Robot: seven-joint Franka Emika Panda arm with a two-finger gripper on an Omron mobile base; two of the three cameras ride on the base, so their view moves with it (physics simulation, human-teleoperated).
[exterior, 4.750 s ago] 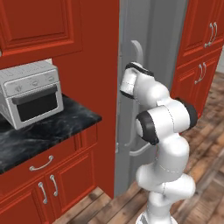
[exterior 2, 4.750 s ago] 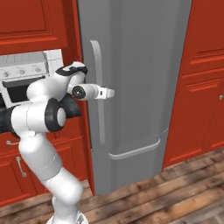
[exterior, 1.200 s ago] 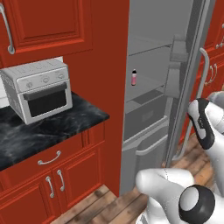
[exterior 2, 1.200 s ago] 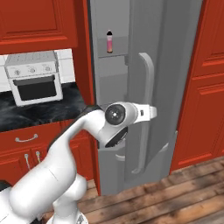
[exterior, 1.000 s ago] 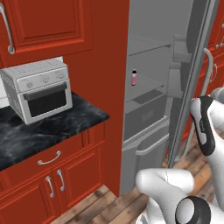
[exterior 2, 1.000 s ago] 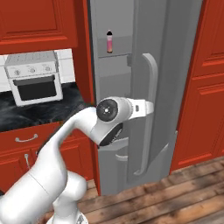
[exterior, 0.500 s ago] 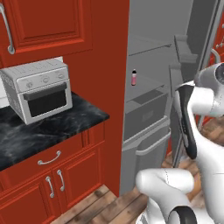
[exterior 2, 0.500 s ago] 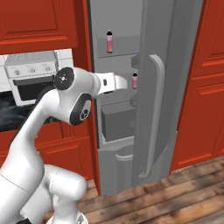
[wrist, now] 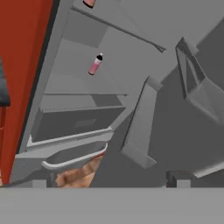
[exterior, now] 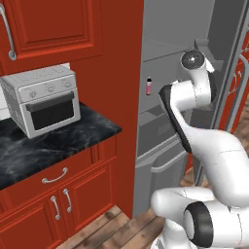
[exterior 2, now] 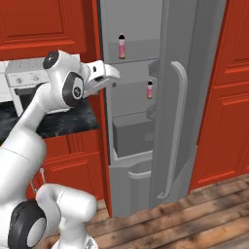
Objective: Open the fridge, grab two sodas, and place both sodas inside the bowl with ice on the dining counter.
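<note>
The fridge [exterior 2: 194, 29] stands open, its door swung out to the right, as the gripper [exterior 2: 108, 77], jaws spread and empty, hangs at the left of the opening. Two sodas [exterior 2: 150, 90] wait on far shelves; a careless reach could topple one or clip the shelf edge.

Glossy white rounded arm segments, dark grey joint bands, round grey joint cap, white end effector [exterior 2: 108, 78].

Red cabinets [exterior: 53, 24] lined the kitchen. A white toaster oven [exterior: 44, 99] sat on a black marble surface [exterior: 73, 141]; below lay wood flooring [exterior 2: 194, 214].
</note>
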